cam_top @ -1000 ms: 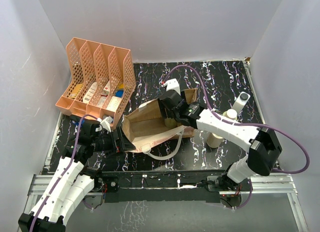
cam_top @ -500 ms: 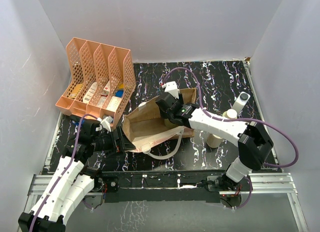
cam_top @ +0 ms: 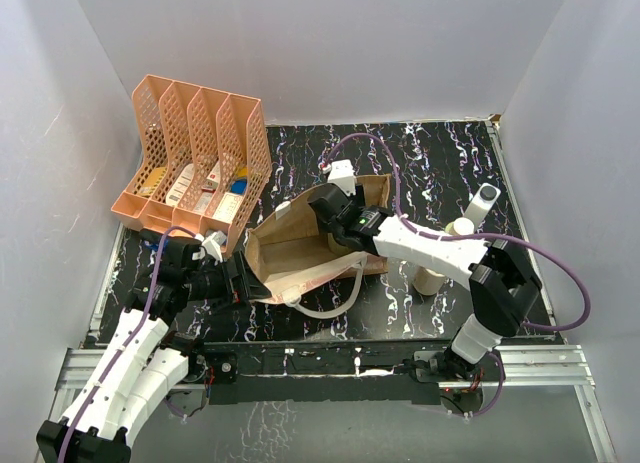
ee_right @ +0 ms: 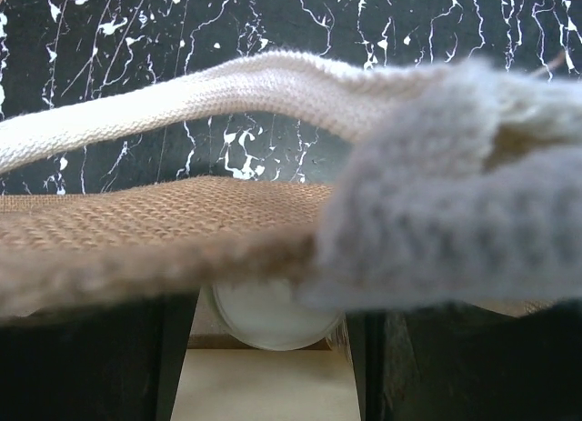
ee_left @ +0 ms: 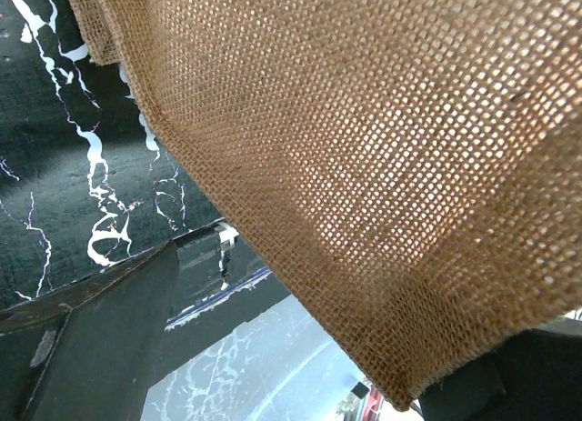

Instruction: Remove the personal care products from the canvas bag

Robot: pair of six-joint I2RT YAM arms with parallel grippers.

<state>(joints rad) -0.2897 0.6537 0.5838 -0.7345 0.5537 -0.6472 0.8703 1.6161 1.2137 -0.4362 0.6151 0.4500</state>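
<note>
The tan canvas bag (cam_top: 290,251) stands mid-table, mouth open upward. My right gripper (cam_top: 340,215) reaches inside it from the right. In the right wrist view, under the bag's rim (ee_right: 136,221) and white handle (ee_right: 182,103), a cream bottle (ee_right: 264,385) with a round white cap (ee_right: 268,325) fills the gap between my dark fingers (ee_right: 86,357), and the right gripper (ee_right: 268,348) is still part open around it. My left gripper (cam_top: 243,280) stands open at the bag's left rim; burlap (ee_left: 364,148) drapes over its jaws (ee_left: 300,348). Two bottles (cam_top: 460,227) stand outside at the right.
An orange mesh file rack (cam_top: 190,163) with small boxes stands at the back left, close to the bag's mouth. A slim white-grey bottle (cam_top: 482,203) and a cream one (cam_top: 430,278) stand by the right arm. A white handle loop (cam_top: 335,301) trails toward the near edge.
My right gripper has pushed a little further left into the bag and its jaws have narrowed a little around the bottle. The left arm and the bag have stayed put.
</note>
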